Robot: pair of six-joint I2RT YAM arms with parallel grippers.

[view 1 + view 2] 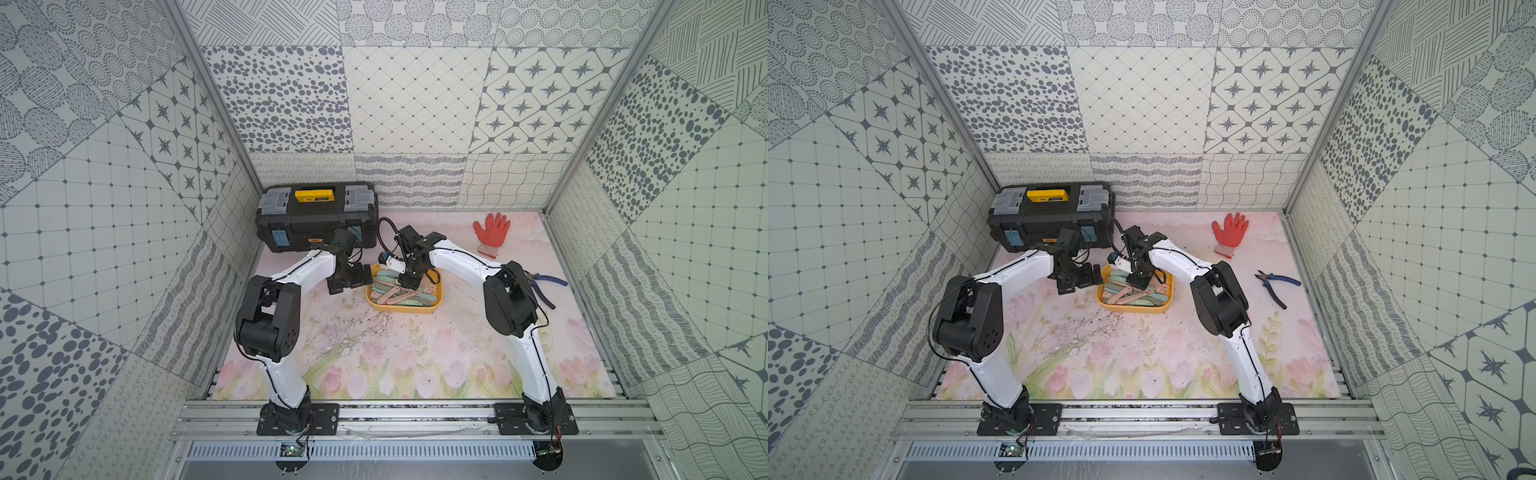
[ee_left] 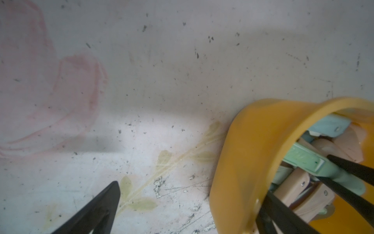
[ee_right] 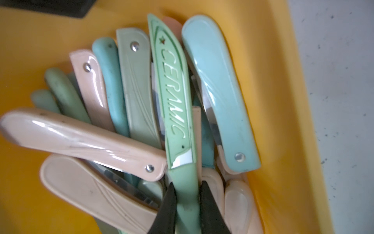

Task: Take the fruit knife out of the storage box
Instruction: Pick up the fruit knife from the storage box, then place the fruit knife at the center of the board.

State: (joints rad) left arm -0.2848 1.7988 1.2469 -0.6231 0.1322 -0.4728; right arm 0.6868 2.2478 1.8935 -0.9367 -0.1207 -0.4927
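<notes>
Tabletop: floral mat, beneath both hands.

Storage box: yellow tub directly under the right hand, packed with folding knives.

Left hand: spread wide, empty, at the box wall nearest it.

Fruit knife: green, sheath marked CERAMIC, on top of the pile inside the box. The right hand pinches its slim handle from both sides.

Risks: the smooth handle may slip or pivot on lifting. The sheath lies ahead of the fingertips between a pink knife and a blue knife, so either could drag along. The sheath might also pull off.

The left arm and right arm have white shells, black joints and thin black cables.
</notes>
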